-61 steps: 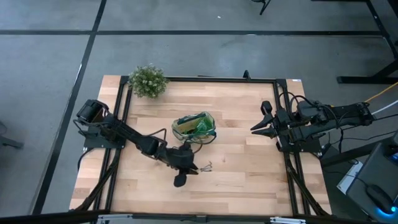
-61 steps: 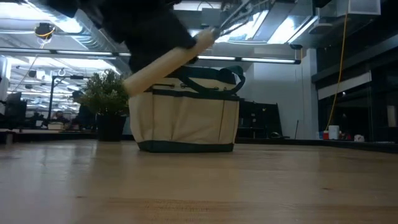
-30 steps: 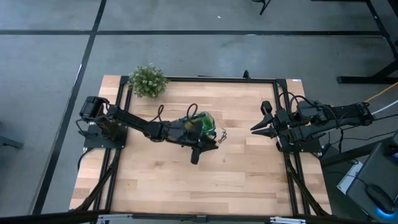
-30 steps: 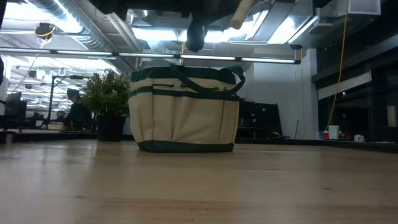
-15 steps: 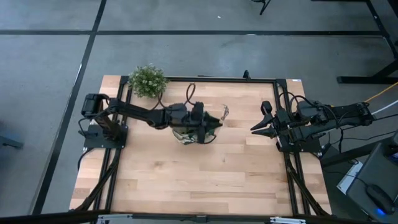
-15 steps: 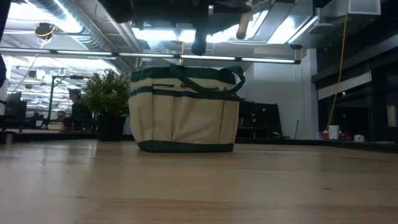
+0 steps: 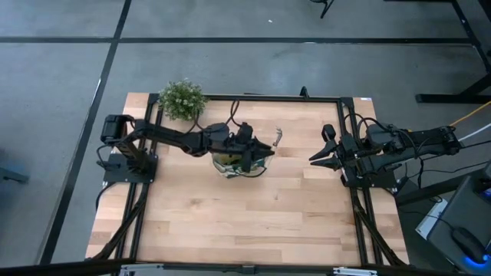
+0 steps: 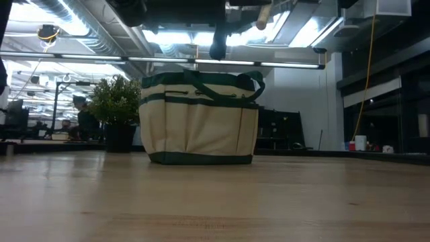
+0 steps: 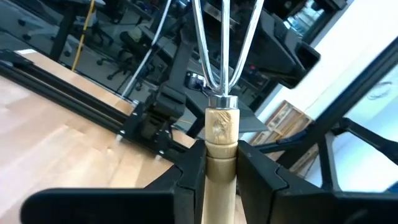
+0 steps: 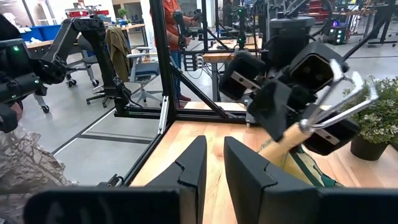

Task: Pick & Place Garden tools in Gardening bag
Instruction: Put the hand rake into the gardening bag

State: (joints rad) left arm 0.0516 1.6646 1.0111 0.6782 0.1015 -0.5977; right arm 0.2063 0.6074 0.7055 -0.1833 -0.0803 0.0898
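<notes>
My left gripper [image 7: 257,147] hovers over the beige gardening bag with green trim [image 8: 198,121], which stands on the table's far middle and is partly hidden under the gripper in the high view [image 7: 230,169]. The gripper is shut on the wood-handled mini rake [image 9: 221,124], whose metal tines [image 7: 278,136] point up and toward the table's far edge. The rake also shows in the right wrist view [image 10: 292,138]. My right gripper [image 7: 313,158] waits at the table's right edge, its fingers [image 10: 193,165] a narrow gap apart and empty. The other tools are not in view. My left gripper pinches the rake's wooden handle [image 9: 221,158] between its two fingers, near the metal collar end. The handle lies across the fingers, and the tines stick out past the fingertips. The rake is lifted clear above the bag, tilted with its tines higher [image 10: 348,102].
A bushy potted plant [image 7: 182,100] stands at the table's far left corner, left of the bag [image 8: 114,107]. Black frame rails [image 7: 153,153] run along the table's sides. Bare wood lies in front of the bag [image 7: 253,222].
My left gripper has carried the rake from the bag's near side toward the table's far edge and now stands over the bag. It stays shut on the handle. The tines have gone with it, now pointing up and toward the far edge. The bag has not moved.
</notes>
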